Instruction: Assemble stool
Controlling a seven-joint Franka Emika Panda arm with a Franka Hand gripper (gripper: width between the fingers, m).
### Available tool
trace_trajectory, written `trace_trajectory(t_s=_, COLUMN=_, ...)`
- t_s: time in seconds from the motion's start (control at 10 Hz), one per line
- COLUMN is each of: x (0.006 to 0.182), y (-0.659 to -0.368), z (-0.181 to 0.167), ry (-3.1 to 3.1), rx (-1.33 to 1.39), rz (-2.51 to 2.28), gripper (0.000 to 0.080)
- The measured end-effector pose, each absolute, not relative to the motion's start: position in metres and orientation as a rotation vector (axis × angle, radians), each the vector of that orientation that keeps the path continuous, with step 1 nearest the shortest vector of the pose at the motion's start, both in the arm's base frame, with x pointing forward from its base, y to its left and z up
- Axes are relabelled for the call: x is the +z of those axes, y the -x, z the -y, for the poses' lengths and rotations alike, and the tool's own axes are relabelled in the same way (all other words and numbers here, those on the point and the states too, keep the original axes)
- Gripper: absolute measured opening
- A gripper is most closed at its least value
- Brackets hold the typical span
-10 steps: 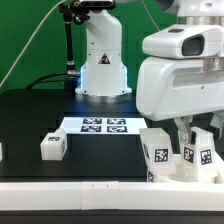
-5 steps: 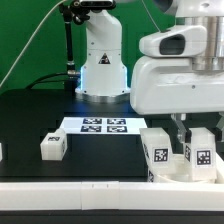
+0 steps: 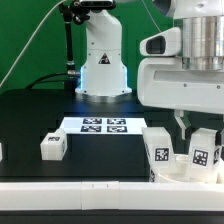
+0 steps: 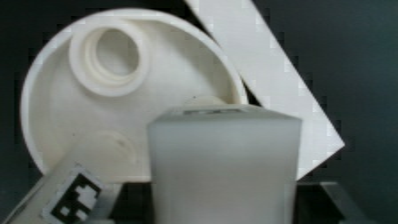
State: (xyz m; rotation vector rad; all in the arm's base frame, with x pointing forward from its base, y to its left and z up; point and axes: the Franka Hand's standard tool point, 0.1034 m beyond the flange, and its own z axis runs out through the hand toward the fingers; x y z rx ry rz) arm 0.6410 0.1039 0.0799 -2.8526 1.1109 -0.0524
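The round seat [image 4: 71,110] is lying flat on the worktop [image 3: 40,115] at the exterior view's right, and the leg [image 4: 222,165] that the fingers [image 3: 184,122] are pinching is standing upright over it, with the open socket [image 4: 116,55] sitting apart across the seat.

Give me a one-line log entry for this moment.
fingers shut on held leg | held leg upright at seat | second leg standing alongside | loose leg on table, exterior view's left
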Motion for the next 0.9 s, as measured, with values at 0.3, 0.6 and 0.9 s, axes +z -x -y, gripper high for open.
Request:
trace_trajectory(t_s=0.3, x=0.0799, y=-0.6411, z=-0.1048, ry=2.726, rx=-0.037, rz=-1.373, gripper=0.0337)
trace_trajectory(t_s=0.6, x=0.0798, y=-0.6407, z=-0.1059, ry=2.470, rx=-0.036, rz=-1.746, gripper=0.0337)
trace_trajectory(t_s=0.9, x=0.0795, y=-0.6413, z=-0.1108, ry=2.077, rx=-0.031, rz=-2.135, gripper=0.0337)
